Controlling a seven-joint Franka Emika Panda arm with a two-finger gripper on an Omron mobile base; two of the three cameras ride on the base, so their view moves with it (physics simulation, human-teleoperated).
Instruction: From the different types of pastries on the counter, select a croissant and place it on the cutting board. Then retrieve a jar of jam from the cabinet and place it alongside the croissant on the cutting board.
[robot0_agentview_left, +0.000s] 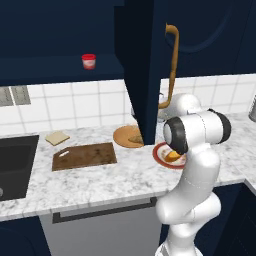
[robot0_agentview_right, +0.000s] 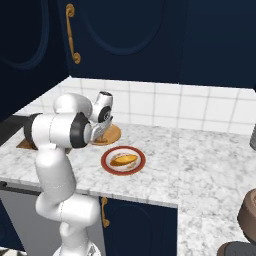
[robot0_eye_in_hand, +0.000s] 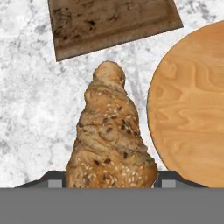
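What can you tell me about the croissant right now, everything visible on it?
The croissant is a golden-brown, seed-speckled pastry with ridged layers, tapering to a rounded tip. In the hand view it fills the space between the gripper's fingertips, apparently held, its tip pointing toward the cutting board. The round wooden plate lies beside it, the marbled counter beneath.

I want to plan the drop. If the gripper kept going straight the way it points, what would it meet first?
Probably bare counter, judging by the hand view, though depth is unclear. The croissant held in the gripper leads, between the cutting board and round plate.
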